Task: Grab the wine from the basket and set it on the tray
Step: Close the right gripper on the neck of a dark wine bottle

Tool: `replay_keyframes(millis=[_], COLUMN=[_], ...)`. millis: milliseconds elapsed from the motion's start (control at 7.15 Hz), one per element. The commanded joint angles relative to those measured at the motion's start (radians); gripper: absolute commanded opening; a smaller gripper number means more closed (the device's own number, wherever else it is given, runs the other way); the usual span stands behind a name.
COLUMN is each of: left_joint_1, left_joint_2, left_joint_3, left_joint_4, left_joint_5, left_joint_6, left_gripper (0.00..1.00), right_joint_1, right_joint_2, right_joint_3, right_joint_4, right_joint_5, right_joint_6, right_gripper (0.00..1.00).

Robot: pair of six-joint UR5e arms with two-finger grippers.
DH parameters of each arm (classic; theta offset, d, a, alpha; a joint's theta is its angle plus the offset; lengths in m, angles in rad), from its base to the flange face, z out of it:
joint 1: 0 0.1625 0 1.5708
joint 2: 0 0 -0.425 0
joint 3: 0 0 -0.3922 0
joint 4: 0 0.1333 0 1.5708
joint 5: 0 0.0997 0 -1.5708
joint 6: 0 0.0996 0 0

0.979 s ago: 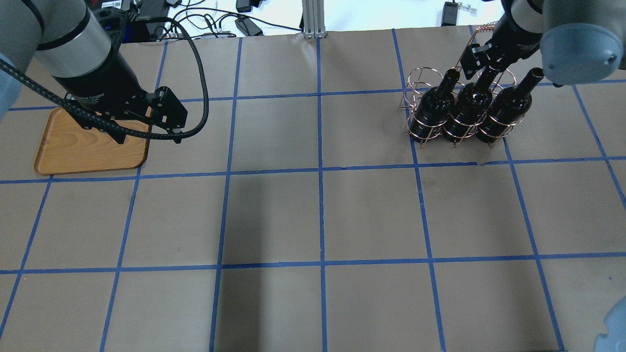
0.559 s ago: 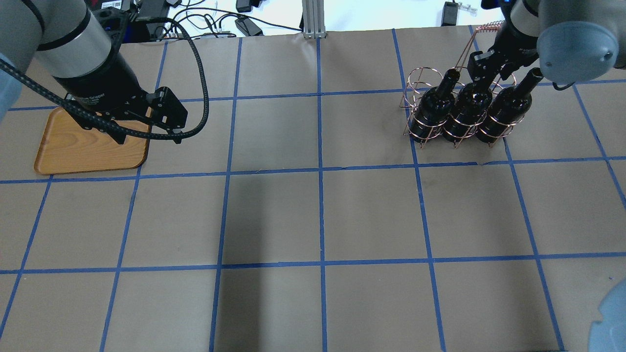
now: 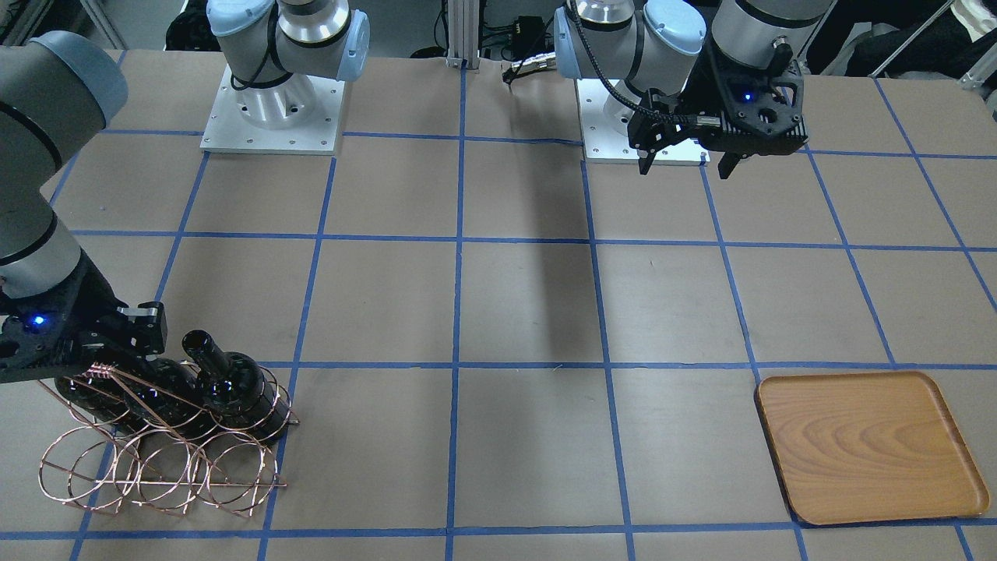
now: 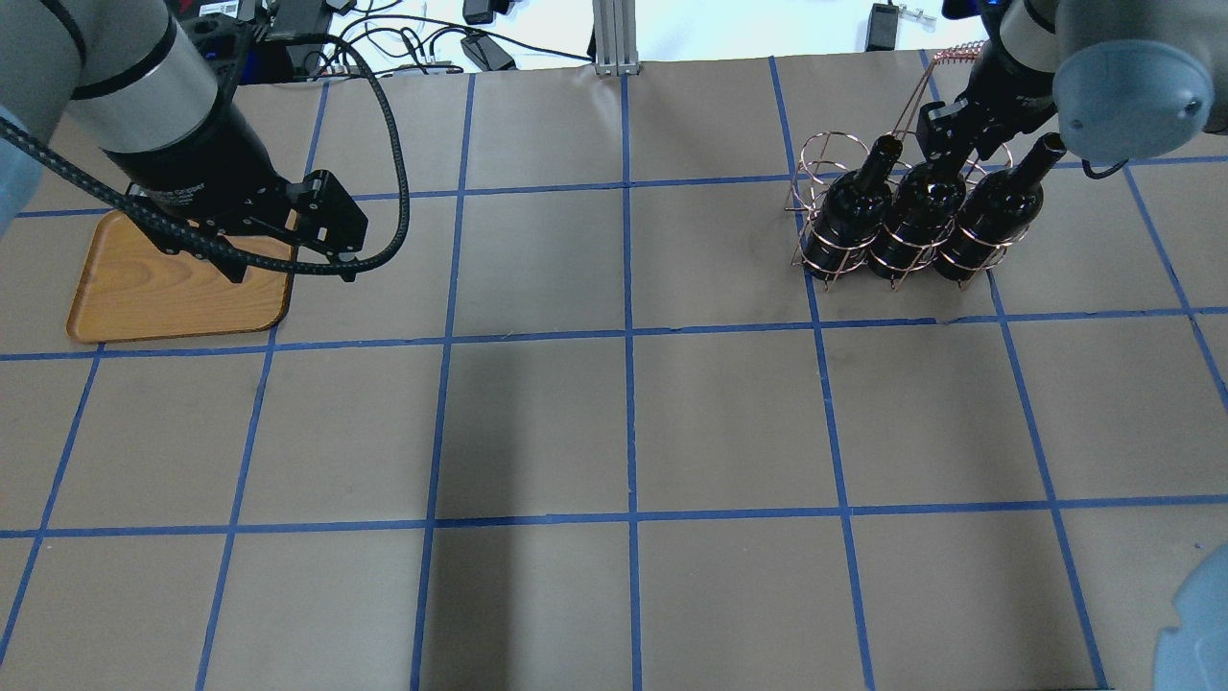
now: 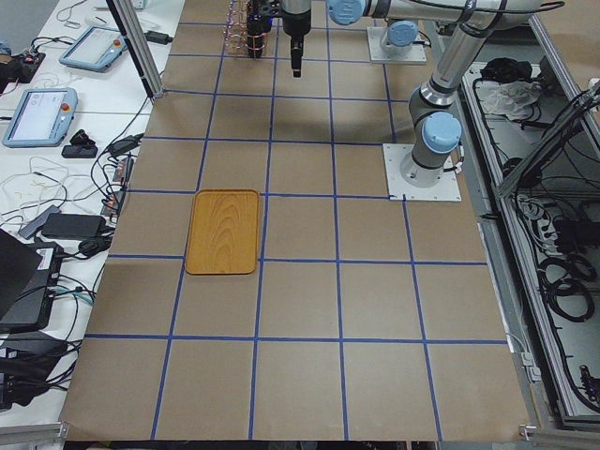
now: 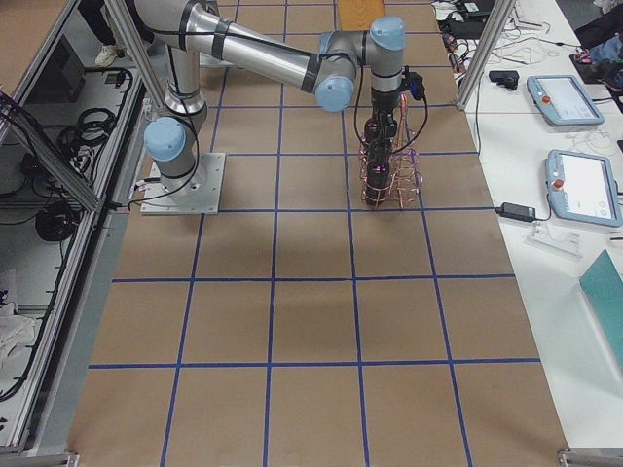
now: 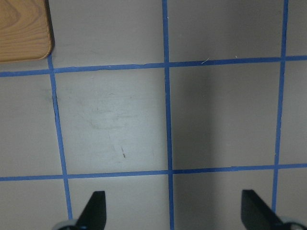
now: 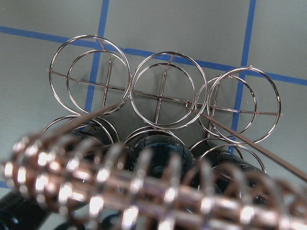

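Note:
Three near-black wine bottles stand in the near row of the copper wire basket (image 4: pixel 815 163) at the far right: left (image 4: pixel 849 206), middle (image 4: pixel 921 206), right (image 4: pixel 998 202). My right gripper (image 4: pixel 950 149) is low over the middle bottle's neck beside the basket's twisted handle (image 8: pixel 120 187). Its jaws look open, and the neck is hidden under it. The front-facing view shows it there too (image 3: pixel 125 351). The wooden tray (image 4: pixel 144 297) lies at the far left. My left gripper (image 4: pixel 293 274) hovers open and empty by the tray's right edge, fingers wide apart in its wrist view (image 7: pixel 173 215).
The basket's far row of loops (image 8: pixel 163 91) holds nothing. Brown paper with blue tape lines covers the table (image 4: pixel 624 422). Cables and devices lie beyond the far edge (image 4: pixel 432 48). The arm bases (image 3: pixel 273 109) stand on the robot's side.
My right gripper has come down and slightly right onto the middle bottle's neck, then held still. The left arm, bottles, basket and tray have not moved.

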Motion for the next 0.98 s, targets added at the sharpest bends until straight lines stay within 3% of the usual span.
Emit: replay_keyframes(millis=[0,280,699,839], left_joint_1=[0.000,0.000,0.000,0.000], left_joint_2=[0.000,0.000,0.000,0.000], left_joint_3=[0.000,0.000,0.000,0.000], left_joint_4=[0.001,0.001,0.001,0.001], left_joint_5=[0.000,0.000,0.000,0.000], left_joint_6=[0.000,0.000,0.000,0.000], left_gripper=[1.00,1.00,1.00,1.00], right_joint_1=[0.000,0.000,0.000,0.000], right_joint_2=[0.001,-0.001,-0.001,-0.001], right_joint_3=[0.000,-0.002,-0.007,-0.011], right_joint_4=[0.005,0.031,0.033,0.046], right_joint_5=[0.001,0.002,0.005,0.005], right_joint_6=[-0.001,0.000,0.000,0.000], right_gripper=[0.48,0.33,0.33,0.20])
